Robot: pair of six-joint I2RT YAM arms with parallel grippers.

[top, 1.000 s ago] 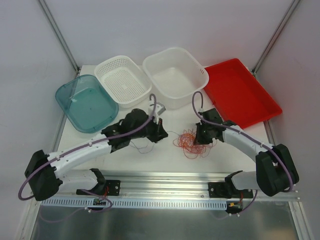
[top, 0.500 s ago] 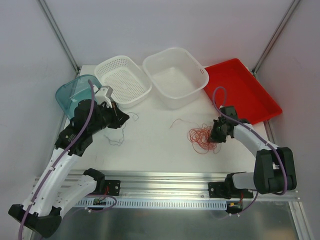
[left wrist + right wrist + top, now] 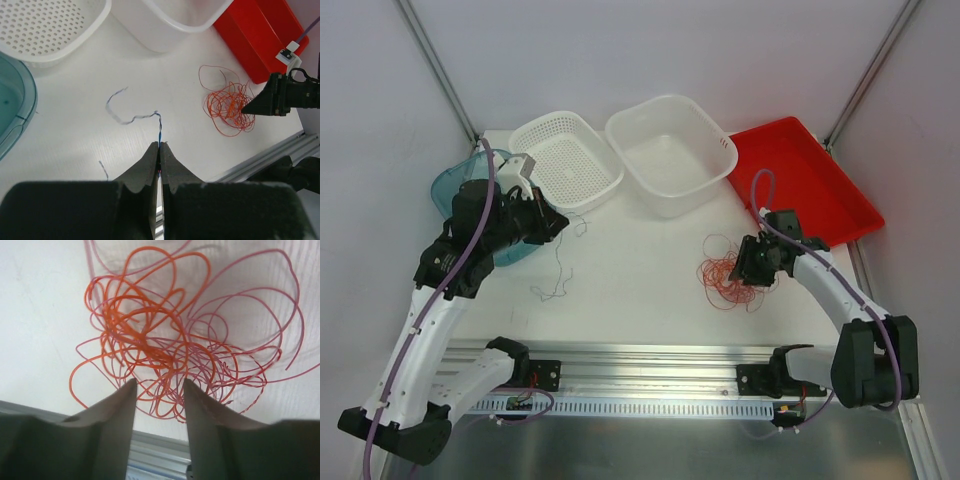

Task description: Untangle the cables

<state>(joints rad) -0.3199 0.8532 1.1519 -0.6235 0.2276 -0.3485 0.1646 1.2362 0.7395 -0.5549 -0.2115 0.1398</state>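
A: Which items are red?
B: The cables (image 3: 150,340), red-orange; the tray (image 3: 800,190), plain red.
A: And the rest?
B: Twisted strand (image 3: 134,119), bluish-grey; basket (image 3: 565,165), white, perforated; tub (image 3: 670,160), white; bin (image 3: 445,192), translucent teal.

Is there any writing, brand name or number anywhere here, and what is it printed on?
None can be read in any view.
White tag on the purple cable: a dark mark, too small to read.
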